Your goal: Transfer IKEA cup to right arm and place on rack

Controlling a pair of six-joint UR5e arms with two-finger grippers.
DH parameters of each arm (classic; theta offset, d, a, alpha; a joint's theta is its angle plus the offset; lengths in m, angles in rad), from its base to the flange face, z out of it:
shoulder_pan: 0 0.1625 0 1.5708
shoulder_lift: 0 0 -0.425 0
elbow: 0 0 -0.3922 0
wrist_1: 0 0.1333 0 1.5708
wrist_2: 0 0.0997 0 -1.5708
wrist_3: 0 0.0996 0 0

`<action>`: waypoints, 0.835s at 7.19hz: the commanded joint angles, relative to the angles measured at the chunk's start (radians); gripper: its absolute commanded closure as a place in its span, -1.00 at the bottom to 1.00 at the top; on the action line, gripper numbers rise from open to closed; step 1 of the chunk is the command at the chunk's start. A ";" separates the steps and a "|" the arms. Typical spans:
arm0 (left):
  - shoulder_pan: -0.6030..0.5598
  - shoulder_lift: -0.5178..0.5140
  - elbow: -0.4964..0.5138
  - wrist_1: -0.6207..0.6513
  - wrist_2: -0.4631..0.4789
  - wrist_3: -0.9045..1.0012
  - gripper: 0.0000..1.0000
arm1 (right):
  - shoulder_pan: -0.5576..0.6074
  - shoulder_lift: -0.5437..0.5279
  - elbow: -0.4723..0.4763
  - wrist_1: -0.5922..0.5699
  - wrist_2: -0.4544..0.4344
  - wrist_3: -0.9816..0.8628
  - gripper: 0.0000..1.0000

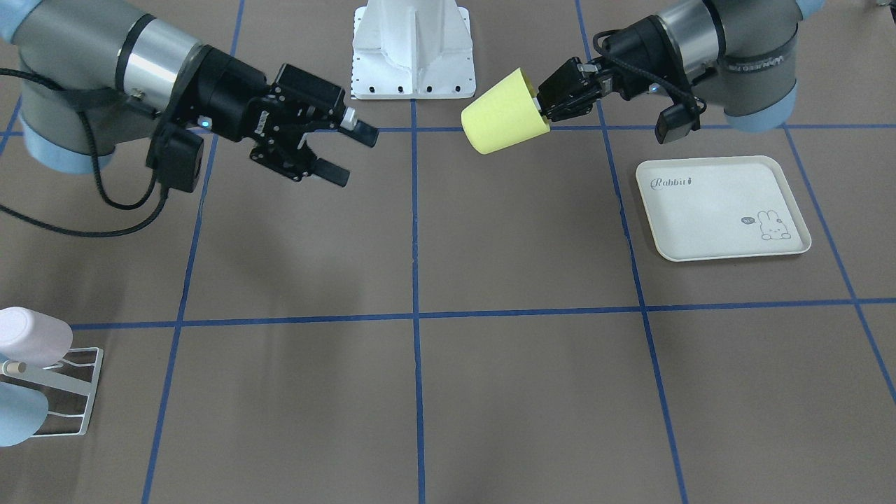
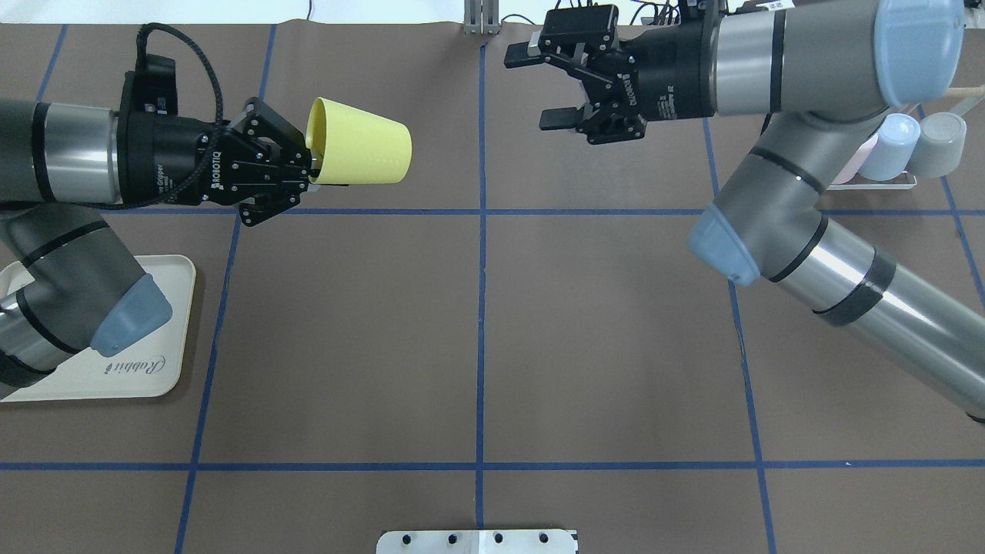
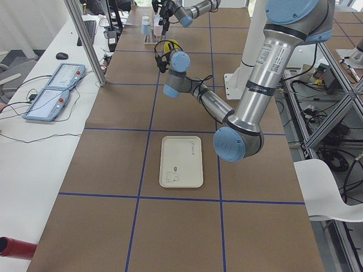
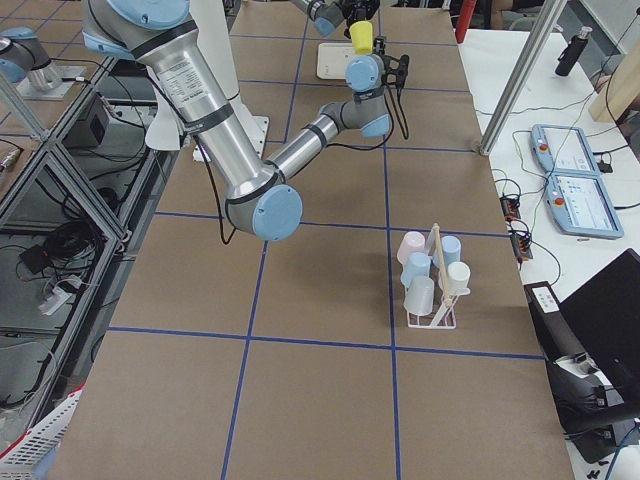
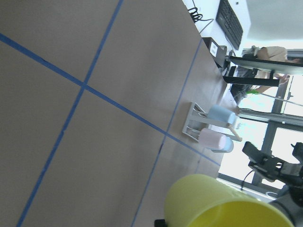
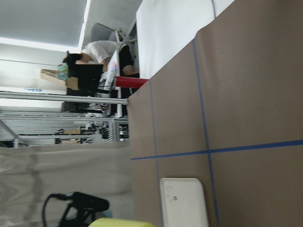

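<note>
Right arm: the grey and silver jointed right arm (image 2: 846,285), closest under the overhead camera, is reaching in with its wrist level, probably to meet the cup side-on.
Left arm: the matching left arm (image 2: 69,154) is stretching towards the table's middle, presenting its load.
Tray: the cream rabbit-print tray (image 1: 721,206) is lying below and behind the left gripper, with nothing on it.
Rack: the small white wire rack (image 4: 430,322), carrying pastel cups (image 4: 415,270), is standing well to the right of the right gripper, on that arm's side; this seems to be why a hand-over is needed.
Cup: the yellow tapered plastic cup (image 2: 362,152) is hanging in the air on its side, with its base pointing at the right gripper across a wide gap, so the body is free to be taken.
Right gripper (image 2: 539,86): it is holding nothing, with its fingers spread wide.
Left gripper (image 2: 314,165): it is pinching the cup's rim.
Hidden: the left arm is covering part of the tray, and the right arm is masking most of the rack in the overhead view. The front view is cropping the rack. Both wrist views are catching only a slice of the cup.
</note>
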 commanded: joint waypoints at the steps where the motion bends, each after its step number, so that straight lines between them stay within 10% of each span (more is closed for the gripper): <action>1: 0.014 -0.022 0.045 -0.213 0.067 -0.208 1.00 | -0.119 0.018 0.007 0.187 -0.163 0.093 -0.97; 6: 0.089 -0.067 0.040 -0.325 0.137 -0.305 1.00 | -0.159 0.080 0.006 0.191 -0.200 0.093 -0.97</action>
